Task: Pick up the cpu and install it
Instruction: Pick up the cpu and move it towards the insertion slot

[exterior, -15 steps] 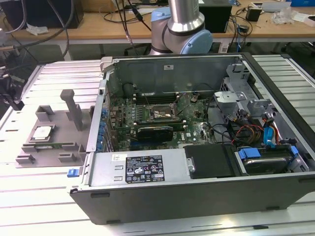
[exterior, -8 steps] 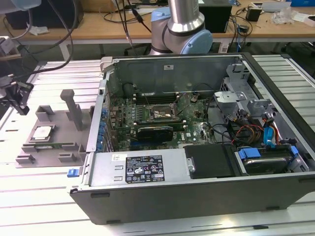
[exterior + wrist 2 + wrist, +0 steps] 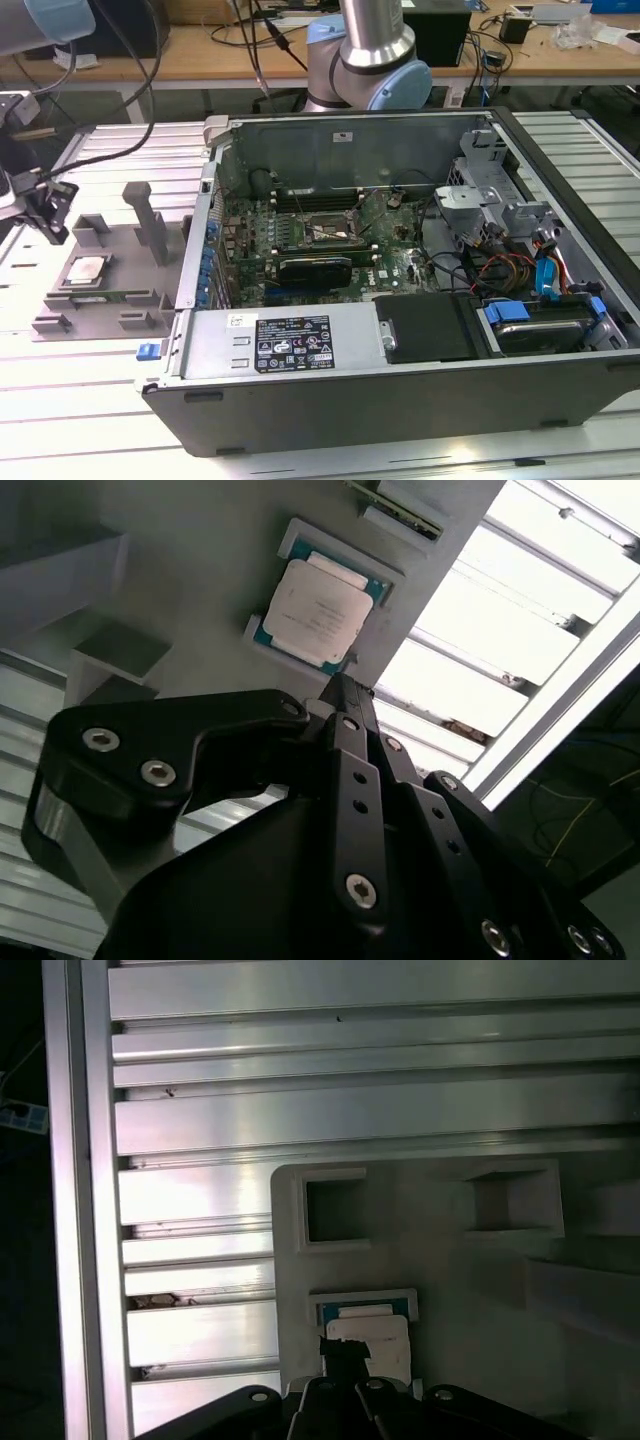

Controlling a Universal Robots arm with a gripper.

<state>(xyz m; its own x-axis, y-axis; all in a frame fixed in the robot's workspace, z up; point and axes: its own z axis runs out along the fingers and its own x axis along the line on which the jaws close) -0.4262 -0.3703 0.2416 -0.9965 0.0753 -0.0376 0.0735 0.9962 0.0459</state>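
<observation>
- Hovering over the grey tray (image 3: 125, 265), the gripper (image 3: 338, 685) has its jaws drawn together to a single narrow tip, with nothing held between them.
- In both wrist views that tip lines up with one edge of the cpu (image 3: 318, 613), and the gripper (image 3: 345, 1348) partly hides the chip (image 3: 378, 1332) in the first wrist view (no contact shows, and the exterior view puts the gripper (image 3: 52, 225) up off the tray).
- The cpu (image 3: 85, 270) lies flat, silver top up, in a shallow square pocket of the tray, towards the exterior view's left.
- Beside that pocket the tray (image 3: 450, 1290) has a square recess (image 3: 335, 1210), and in the exterior view one upright grey post stands on the tray between the cpu and the computer.
- The tray (image 3: 200, 580) rests on a table of ribbed aluminium slats (image 3: 70, 400), bright in both wrist views.
- An open computer case (image 3: 350, 400) lies on the table just beside the tray, on the exterior view's right of it.
- Inside it is a green motherboard (image 3: 400, 262) with a square metal-framed socket (image 3: 322, 232) and, just in front of that, a black graphics card (image 3: 315, 268).
- The arm's base (image 3: 370, 60) rises behind the case.
</observation>
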